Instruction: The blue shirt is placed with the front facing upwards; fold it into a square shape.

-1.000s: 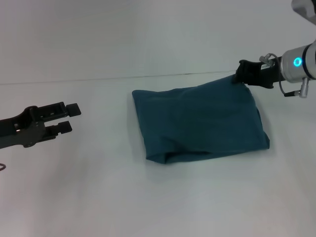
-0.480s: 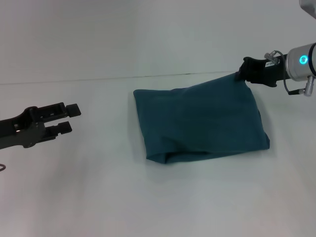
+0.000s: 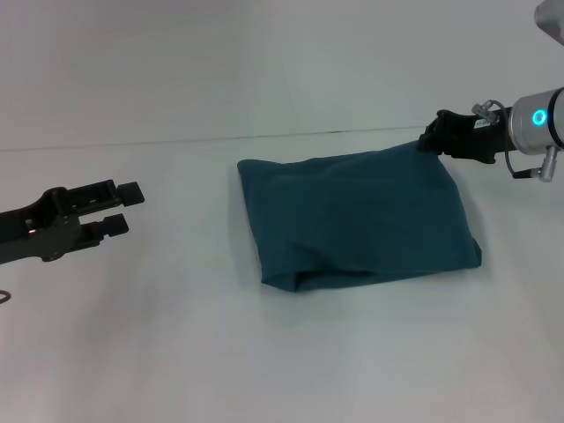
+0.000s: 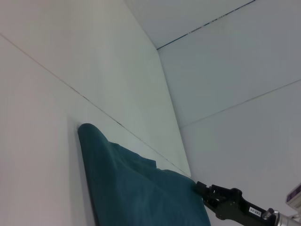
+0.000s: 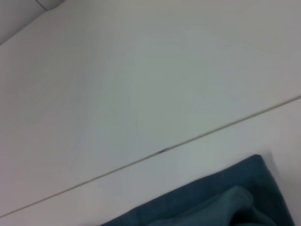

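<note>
My right jaws (image 3: 429, 139), clamped on the folded dark teal-blue cotton shirt's (image 3: 357, 220) far right corner, are holding it nearly still; left jaws (image 3: 128, 209) idle open, well left.

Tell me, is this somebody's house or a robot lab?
Probably a robot lab or test room, not a house. A folded blue shirt lies alone on a plain white table, bare white walls stand behind, and the right gripper touches the shirt's far corner while the left gripper waits off to the side.
</note>
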Controlling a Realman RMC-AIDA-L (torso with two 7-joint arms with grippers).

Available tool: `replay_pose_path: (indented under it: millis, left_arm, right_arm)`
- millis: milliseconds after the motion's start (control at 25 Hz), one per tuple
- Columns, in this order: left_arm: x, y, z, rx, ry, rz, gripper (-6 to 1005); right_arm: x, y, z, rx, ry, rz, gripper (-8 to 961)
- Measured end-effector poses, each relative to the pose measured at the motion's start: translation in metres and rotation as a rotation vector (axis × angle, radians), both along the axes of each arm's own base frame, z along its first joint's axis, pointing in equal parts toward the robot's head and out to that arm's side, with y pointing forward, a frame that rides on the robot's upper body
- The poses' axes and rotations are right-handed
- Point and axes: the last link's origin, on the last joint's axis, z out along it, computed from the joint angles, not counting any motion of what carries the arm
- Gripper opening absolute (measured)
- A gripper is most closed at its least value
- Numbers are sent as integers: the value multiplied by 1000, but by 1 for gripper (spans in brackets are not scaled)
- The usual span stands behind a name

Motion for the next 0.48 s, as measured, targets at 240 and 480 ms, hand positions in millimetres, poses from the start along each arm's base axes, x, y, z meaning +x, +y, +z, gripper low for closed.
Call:
replay_pose_path:
  millis: [240,480]
  left_arm:
    - [-1,0,0,1,0,3,735]
    - [-1,-1,0,3,-2,4,735]
  right_arm:
    - [13,-3,8,24,6,-34,192]
    - [7,-13,30,-19,170,-29,299]
